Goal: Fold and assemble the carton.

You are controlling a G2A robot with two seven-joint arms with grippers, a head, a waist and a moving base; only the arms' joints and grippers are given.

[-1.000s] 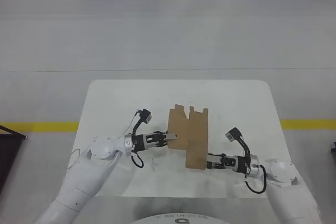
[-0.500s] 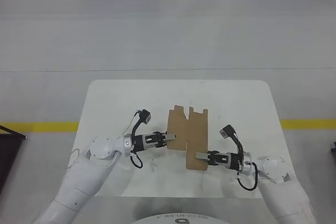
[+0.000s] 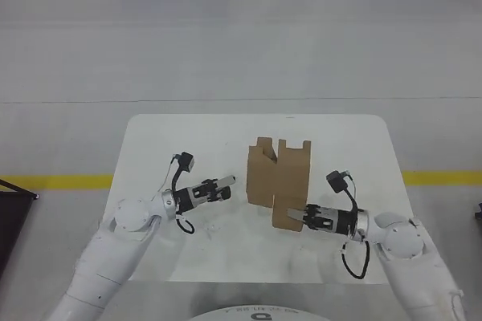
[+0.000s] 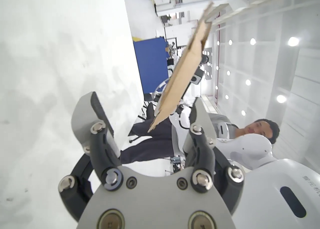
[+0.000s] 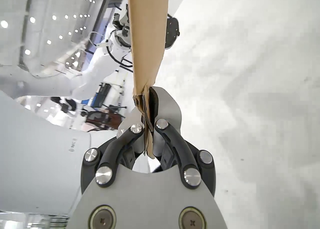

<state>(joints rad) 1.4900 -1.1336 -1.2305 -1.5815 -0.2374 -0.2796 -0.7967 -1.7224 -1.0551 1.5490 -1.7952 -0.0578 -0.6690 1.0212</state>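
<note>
Released by the wide-spread left gripper (image 3: 227, 182), the carton (image 3: 278, 178) is raised roughly flat, clamped at its edge by the right gripper (image 3: 296, 215); light, bendable, best gripped at edges.

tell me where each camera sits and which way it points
Top view: overhead, looking down at the table, the carton, the left gripper and the right gripper.
Left wrist view: behind the open left gripper, facing the carton's edge.
Right wrist view: behind the right gripper, clamped on the carton.
Shared: all three show the carton.
</note>
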